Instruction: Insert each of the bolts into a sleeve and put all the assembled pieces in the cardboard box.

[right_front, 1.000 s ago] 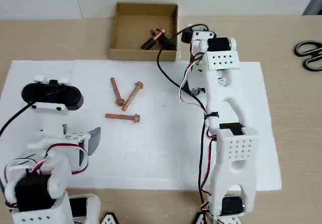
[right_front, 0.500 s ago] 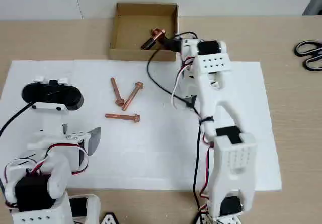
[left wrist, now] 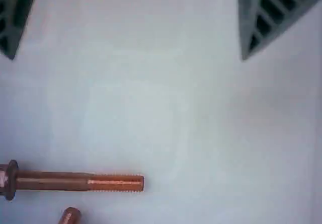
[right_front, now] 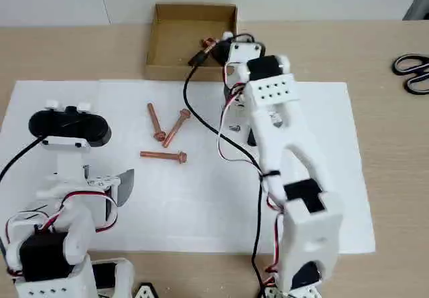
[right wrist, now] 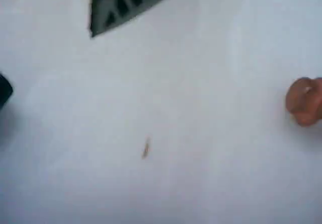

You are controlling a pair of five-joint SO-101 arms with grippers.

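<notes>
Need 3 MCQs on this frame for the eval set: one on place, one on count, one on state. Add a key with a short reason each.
1. Where does the assembled bolt-and-sleeve piece lie?
A) in the cardboard box
B) beside the scissors
C) off the table's edge

2. How many loose bolts lie on the white sheet?
A) one
B) three
C) five

3. How is the left gripper?
A) shut on a bolt
B) shut on nothing
C) open

Key:
1 A: its copper head shows inside the box walls.
2 B: three copper shafts lie on the sheet, none in a sleeve.
3 C: its fingers stand wide apart over bare sheet.
</notes>
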